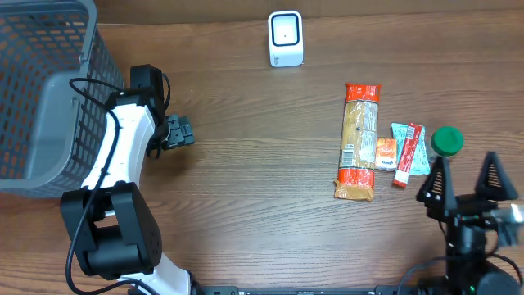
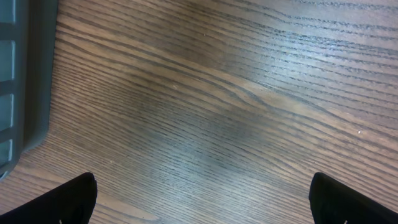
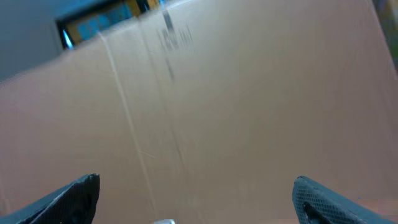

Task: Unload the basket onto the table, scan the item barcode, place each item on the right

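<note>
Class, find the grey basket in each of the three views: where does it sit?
Overhead: grey basket fills the upper left corner.
Left wrist: its wall runs down the left edge.
Right wrist: not in it.
Shared landmark: the wooden table, in overhead and left wrist.

Overhead straight down on table (image 1: 246, 197), left wrist close above it, right wrist facing tan panel (image 3: 249, 124)

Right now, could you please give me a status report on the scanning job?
Left end effector open, empty. Right end effector open, empty. Pasta packet lying untouched beside sachets. Path to scanner unobstructed.
</note>
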Robot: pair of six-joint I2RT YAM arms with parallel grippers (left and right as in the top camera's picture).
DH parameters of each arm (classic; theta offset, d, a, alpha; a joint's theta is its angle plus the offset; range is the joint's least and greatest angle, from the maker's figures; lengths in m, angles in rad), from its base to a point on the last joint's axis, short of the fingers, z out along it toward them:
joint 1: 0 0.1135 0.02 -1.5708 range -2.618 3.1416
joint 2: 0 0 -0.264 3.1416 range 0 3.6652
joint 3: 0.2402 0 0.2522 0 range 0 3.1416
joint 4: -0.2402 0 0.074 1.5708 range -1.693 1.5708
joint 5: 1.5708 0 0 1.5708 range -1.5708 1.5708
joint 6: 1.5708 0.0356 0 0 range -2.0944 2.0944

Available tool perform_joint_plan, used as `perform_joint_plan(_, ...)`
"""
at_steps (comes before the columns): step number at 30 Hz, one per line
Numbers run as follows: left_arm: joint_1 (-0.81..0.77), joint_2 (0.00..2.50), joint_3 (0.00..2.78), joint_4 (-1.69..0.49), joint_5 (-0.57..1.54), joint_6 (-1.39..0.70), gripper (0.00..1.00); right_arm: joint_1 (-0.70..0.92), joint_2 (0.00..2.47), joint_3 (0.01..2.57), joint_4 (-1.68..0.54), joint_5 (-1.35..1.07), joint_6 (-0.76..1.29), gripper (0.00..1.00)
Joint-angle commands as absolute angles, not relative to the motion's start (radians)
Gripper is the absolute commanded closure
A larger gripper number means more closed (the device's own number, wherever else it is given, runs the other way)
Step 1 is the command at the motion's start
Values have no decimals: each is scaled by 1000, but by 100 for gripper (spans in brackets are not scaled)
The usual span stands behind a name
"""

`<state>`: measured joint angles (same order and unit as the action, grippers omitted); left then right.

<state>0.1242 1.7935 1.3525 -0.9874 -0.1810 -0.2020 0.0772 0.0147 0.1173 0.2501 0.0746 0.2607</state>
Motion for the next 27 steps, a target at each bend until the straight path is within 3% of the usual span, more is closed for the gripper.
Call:
perform_joint_plan(1,118,1773,1357,-987,-191,-187,0,70,4,47,257,68,255,0)
perform_joint_plan(13,117,1773,1357,-987,-191,-187,0,70,3,8,-82,75,257,0)
perform_joint_plan(27,117,1773,1357,-987,-191,-187,0,70,4,8,-77,73,257,0)
